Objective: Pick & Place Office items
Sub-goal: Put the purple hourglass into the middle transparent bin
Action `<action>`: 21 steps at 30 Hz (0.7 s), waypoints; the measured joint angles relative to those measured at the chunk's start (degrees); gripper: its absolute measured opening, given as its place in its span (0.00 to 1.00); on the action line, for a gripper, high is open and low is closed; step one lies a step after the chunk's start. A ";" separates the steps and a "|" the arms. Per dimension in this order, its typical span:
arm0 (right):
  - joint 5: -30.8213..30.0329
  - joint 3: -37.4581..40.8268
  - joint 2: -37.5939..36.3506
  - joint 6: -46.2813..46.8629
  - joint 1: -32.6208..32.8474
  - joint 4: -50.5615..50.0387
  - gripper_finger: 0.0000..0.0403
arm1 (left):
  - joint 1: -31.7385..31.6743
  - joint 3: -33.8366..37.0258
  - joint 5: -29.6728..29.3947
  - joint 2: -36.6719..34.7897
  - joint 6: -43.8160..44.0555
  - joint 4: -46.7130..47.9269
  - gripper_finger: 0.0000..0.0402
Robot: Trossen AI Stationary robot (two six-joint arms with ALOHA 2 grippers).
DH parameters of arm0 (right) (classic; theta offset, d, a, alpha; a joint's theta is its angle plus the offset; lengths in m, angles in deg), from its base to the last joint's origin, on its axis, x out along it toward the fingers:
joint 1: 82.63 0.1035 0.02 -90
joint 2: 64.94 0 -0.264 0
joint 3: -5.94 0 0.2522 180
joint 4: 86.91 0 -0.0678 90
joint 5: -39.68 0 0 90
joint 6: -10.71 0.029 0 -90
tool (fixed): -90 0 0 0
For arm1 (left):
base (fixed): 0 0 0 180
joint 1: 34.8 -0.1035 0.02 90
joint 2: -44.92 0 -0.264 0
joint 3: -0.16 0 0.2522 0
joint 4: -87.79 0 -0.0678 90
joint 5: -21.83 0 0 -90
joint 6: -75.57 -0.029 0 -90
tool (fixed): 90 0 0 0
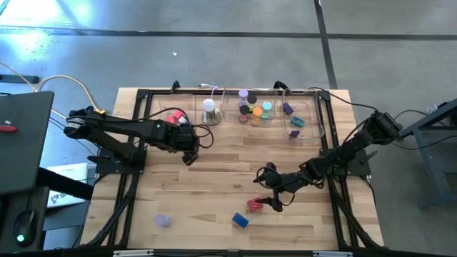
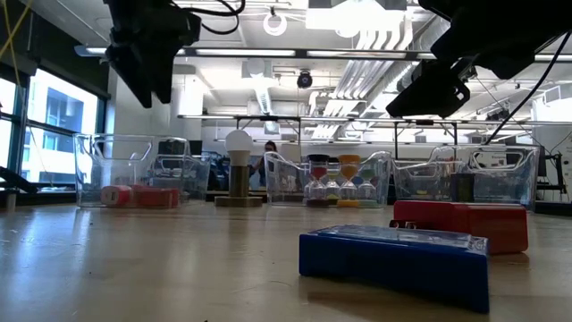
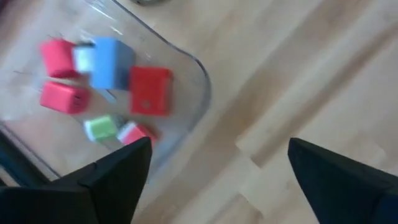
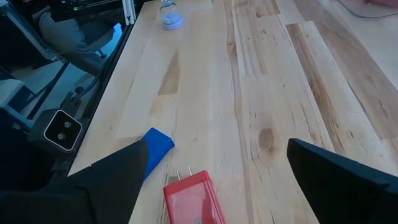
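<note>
- The left gripper (image 1: 190, 146) hangs above the bare wood just outside the left clear tray (image 1: 161, 107), its arm reaching in from the table's 9 o'clock edge; the fingers (image 3: 118, 171) stand wide apart with nothing between them.
- The right gripper (image 1: 270, 191) reaches in from 3 o'clock toward the front centre, fingers (image 4: 112, 180) spread wide and empty, poised right over a red block (image 1: 255, 205).
- A blue block (image 1: 240, 220) lies just beside the red one toward 7 o'clock; a lilac-capped hourglass (image 1: 163, 220) sits well apart, near the table's 7 o'clock corner.
- Only the left wrist view opens up the left tray: red and pink blocks (image 3: 149, 90), a blue piece (image 3: 109, 61) and a green one (image 3: 102, 127), all blurred.
- Only the right wrist view shows two metal prongs on the red block (image 4: 193, 199), which is cut off by the frame edge.
- The overhead view shows the middle tray (image 1: 250, 107) crowded with colour-capped hourglasses and the right tray (image 1: 303, 114) holding purple and teal pieces; individual items there are too small to count.
- A white dome on a metal base (image 1: 210, 112) stands between the left and middle trays.
- In the level view both grippers are cropped at the top, and the blue block (image 2: 393, 259) partly screens the red one (image 2: 460, 224).
</note>
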 joint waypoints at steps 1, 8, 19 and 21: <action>0.01 0.00 0.00 -0.01 0.00 0.00 0.92 | 0.00 0.00 1.88 -0.04 -0.47 0.18 0.93; 0.02 0.00 0.00 0.00 0.07 -0.61 0.92 | 3.83 0.02 18.72 -0.19 2.86 4.93 0.95; 0.22 0.00 0.00 1.42 0.07 -0.72 0.92 | 20.38 0.02 18.45 -0.31 7.41 11.40 0.95; 0.22 0.00 0.00 1.44 0.07 -0.71 0.92 | 23.28 0.02 17.67 -0.31 8.79 10.96 0.95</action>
